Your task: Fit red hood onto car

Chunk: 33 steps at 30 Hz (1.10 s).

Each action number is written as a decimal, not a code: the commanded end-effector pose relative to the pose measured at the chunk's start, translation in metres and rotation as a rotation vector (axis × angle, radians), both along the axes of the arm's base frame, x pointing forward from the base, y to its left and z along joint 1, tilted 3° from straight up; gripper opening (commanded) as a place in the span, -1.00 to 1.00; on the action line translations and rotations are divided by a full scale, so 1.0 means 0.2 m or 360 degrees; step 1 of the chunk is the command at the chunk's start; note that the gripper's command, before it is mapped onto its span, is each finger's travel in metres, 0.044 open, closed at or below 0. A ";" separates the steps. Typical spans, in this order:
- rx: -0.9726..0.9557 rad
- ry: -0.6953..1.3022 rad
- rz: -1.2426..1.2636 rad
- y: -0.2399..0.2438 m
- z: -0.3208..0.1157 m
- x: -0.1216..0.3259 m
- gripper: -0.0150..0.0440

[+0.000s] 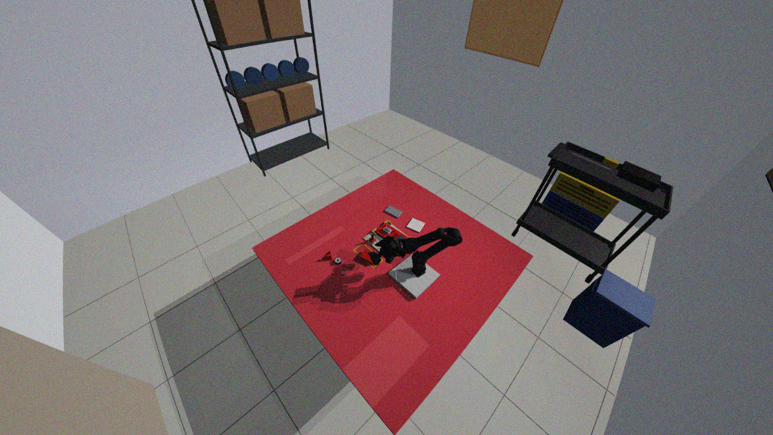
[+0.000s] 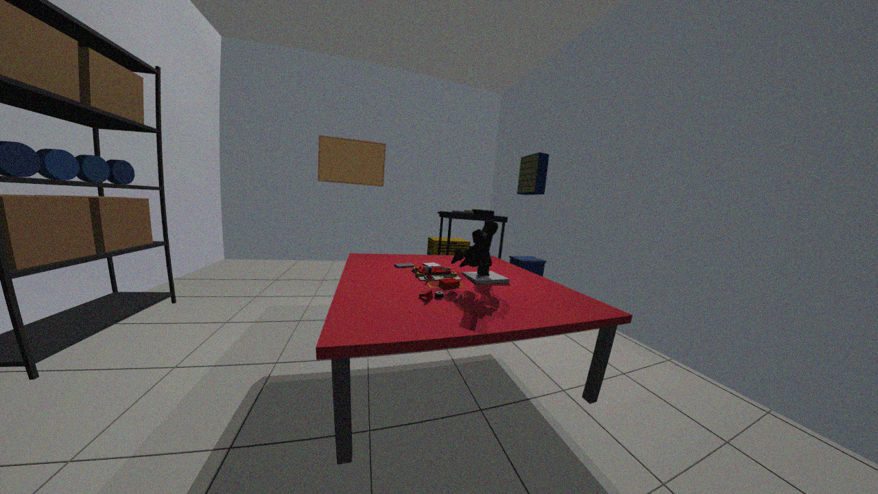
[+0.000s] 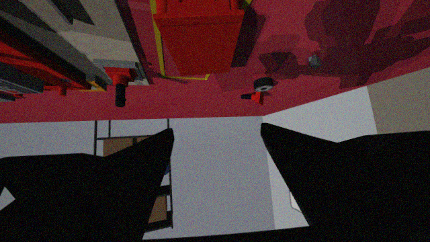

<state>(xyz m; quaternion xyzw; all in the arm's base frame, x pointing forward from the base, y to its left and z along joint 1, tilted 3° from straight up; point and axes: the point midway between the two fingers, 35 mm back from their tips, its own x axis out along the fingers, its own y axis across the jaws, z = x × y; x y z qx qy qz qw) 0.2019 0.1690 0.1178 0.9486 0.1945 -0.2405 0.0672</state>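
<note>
The red hood (image 1: 368,256) (image 2: 450,283) (image 3: 201,45) lies on the table inside a yellow outline, beside the jig. The red chassis (image 1: 386,231) (image 3: 47,68) sits in the light grey jig (image 3: 107,47), at the left edge of the wrist view. The engine block and the four deck pegs are too small or cut off to make out clearly. My gripper (image 1: 375,252) (image 2: 456,260) (image 3: 217,130) is open and empty, raised above the table near the hood, with its fingers apart from it. The hood's corner holes cannot be made out.
A wheel (image 1: 337,260) (image 2: 439,294) (image 3: 263,84) and a small red part (image 1: 328,256) (image 2: 425,296) (image 3: 258,97) lie beyond the hood. A small grey piece (image 3: 314,61) lies nearby. A grey block (image 1: 392,211) and a white square (image 1: 415,225) lie past the chassis.
</note>
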 end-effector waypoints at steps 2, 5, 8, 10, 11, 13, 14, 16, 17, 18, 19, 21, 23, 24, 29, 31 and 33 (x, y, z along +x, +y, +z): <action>0.0011 0.0014 -0.0005 0.00 0.00 0.00 0.56; 0.0222 0.0218 -0.0187 0.02 0.00 0.03 0.82; 0.0487 0.0473 -0.0458 0.04 0.00 0.06 1.00; 0.0658 0.0633 -0.0659 0.05 0.00 0.08 1.00; 0.0743 0.0709 -0.0766 0.06 0.00 0.09 1.00; 0.0909 0.0853 -0.0993 0.07 -0.01 0.10 1.00; 0.0991 0.0920 -0.1112 0.07 -0.01 0.11 1.00; 0.1152 0.1043 -0.1363 0.08 -0.01 0.13 1.00; 0.1231 0.1098 -0.1494 0.08 -0.01 0.14 1.00; 0.1310 0.1148 -0.1629 0.08 -0.02 0.15 1.00; 0.1387 0.1193 -0.1767 0.08 -0.02 0.16 1.00; 0.1541 0.1267 -0.2054 0.08 -0.02 0.18 1.00; 0.1691 0.1315 -0.2355 0.08 -0.03 0.19 1.00; 0.1764 0.1328 -0.2510 0.08 -0.03 0.20 1.00; 0.2030 0.1302 -0.3156 0.08 -0.04 0.23 1.00; 0.2124 0.1256 -0.3386 0.08 -0.05 0.24 1.00; 0.2207 0.1187 -0.3625 0.08 -0.05 0.25 1.00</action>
